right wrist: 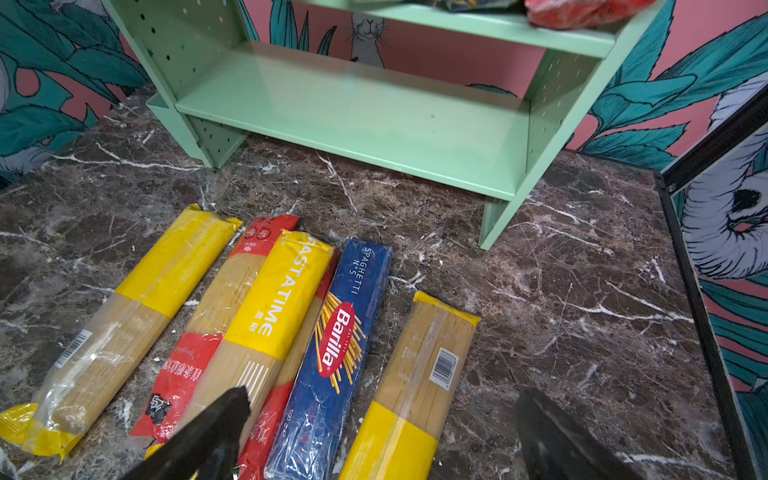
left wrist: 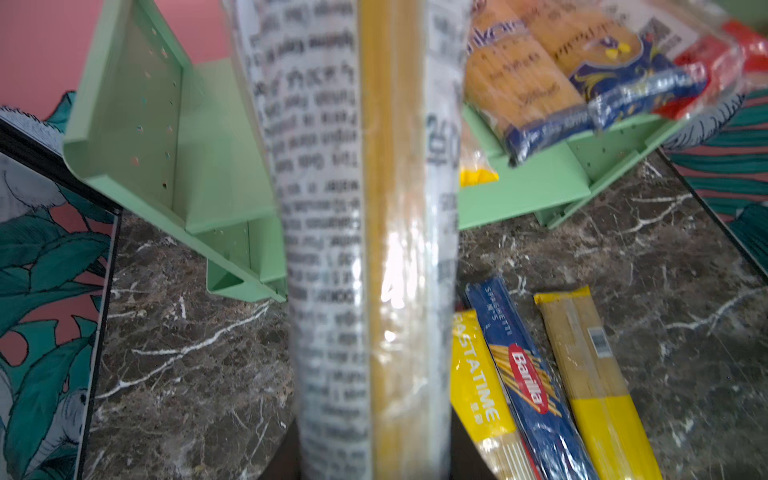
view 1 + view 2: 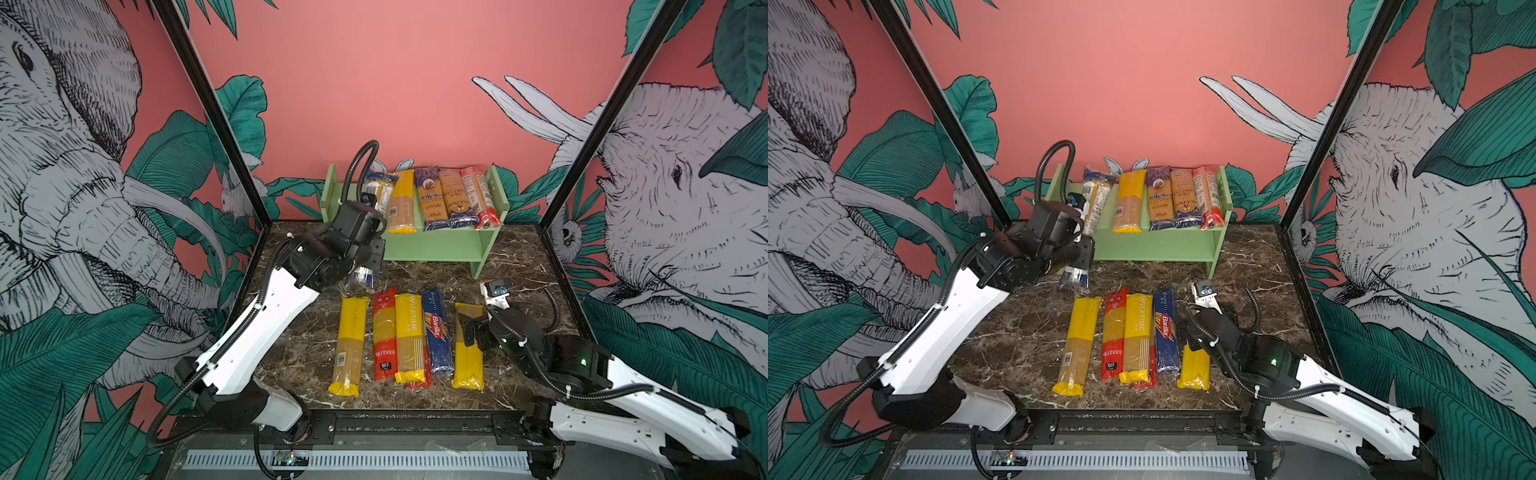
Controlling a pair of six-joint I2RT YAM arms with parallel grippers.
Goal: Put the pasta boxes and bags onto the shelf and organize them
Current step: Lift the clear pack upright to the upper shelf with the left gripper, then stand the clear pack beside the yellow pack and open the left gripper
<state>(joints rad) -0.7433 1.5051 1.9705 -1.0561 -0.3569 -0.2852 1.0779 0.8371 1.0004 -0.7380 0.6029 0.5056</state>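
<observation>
Likely stiff, brittle and slick-wrapped, the clear printed spaghetti bag (image 2: 365, 249), best gripped mid-length, is pinched near its lower end by the left gripper (image 3: 371, 259), its far end over the green shelf (image 3: 436, 245), centre-left in a top view. The right gripper (image 1: 382, 411) gapes wide above a yellow-ended pack (image 1: 419, 374).

We see the clear printed spaghetti bag (image 2: 365, 249) blurred, both ends cut off, hiding the middle of the pale green metal shelf (image 2: 137, 124); the bag's fine print is mostly unreadable.
</observation>
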